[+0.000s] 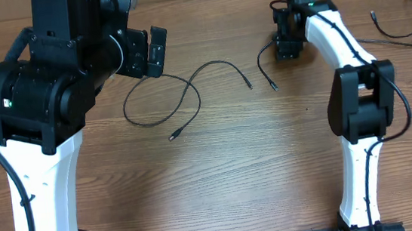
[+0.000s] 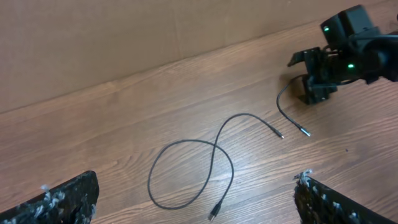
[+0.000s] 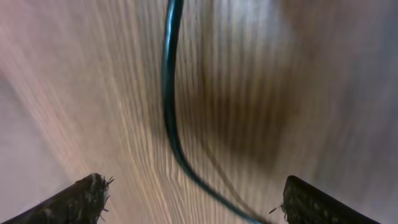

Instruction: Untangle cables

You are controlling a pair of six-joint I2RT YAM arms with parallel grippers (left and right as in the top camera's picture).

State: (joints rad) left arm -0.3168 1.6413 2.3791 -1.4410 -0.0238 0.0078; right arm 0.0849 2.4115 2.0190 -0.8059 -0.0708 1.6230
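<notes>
A long black cable (image 1: pixel 161 105) lies in a loop at the table's middle, with one plug at the front (image 1: pixel 174 136) and one end to the right (image 1: pixel 248 85). It also shows in the left wrist view (image 2: pixel 189 174). Another black cable (image 1: pixel 264 68) lies apart from it, running up to my right gripper (image 1: pixel 288 49). My right gripper (image 3: pixel 193 205) is open and low over the table, with this cable (image 3: pixel 168 112) passing between its fingers. My left gripper (image 1: pixel 156 50) is open and empty, raised behind the loop (image 2: pixel 198 182).
The other end of the cable (image 1: pixel 403 32) at my right gripper lies curled at the far right near the table edge. The right arm's white links (image 1: pixel 358 116) stand over the right side. The left arm's bulk (image 1: pixel 36 86) covers the left side.
</notes>
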